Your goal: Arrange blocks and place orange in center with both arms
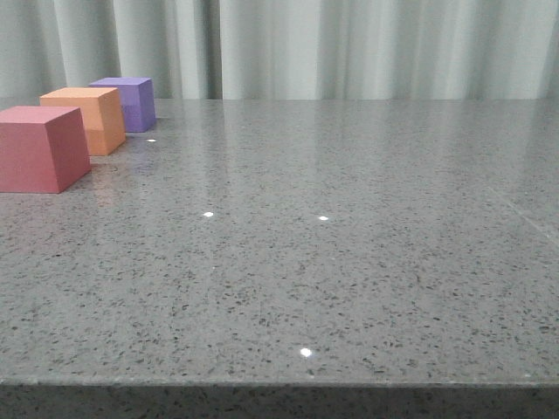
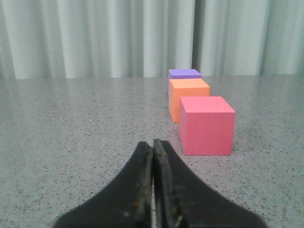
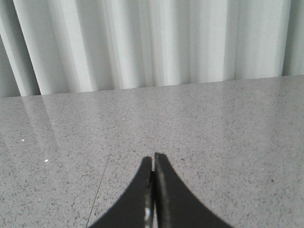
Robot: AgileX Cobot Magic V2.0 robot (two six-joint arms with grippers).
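Note:
Three cubes stand in a row at the table's far left: the red-pink block (image 1: 39, 148) nearest, the orange (image 1: 90, 118) in the middle, the purple block (image 1: 127, 102) farthest. In the left wrist view the same row shows as red-pink (image 2: 207, 125), orange (image 2: 189, 95), purple (image 2: 184, 73). My left gripper (image 2: 153, 142) is shut and empty, short of the red-pink cube and off to its side. My right gripper (image 3: 153, 156) is shut with nothing in it, over bare table; no block shows in its view. Neither gripper appears in the front view.
A grey speckled stone table (image 1: 332, 262) runs to a front edge (image 1: 279, 382). A pale curtain (image 1: 349, 44) hangs behind it. A thin seam line (image 3: 102, 178) crosses the table in the right wrist view.

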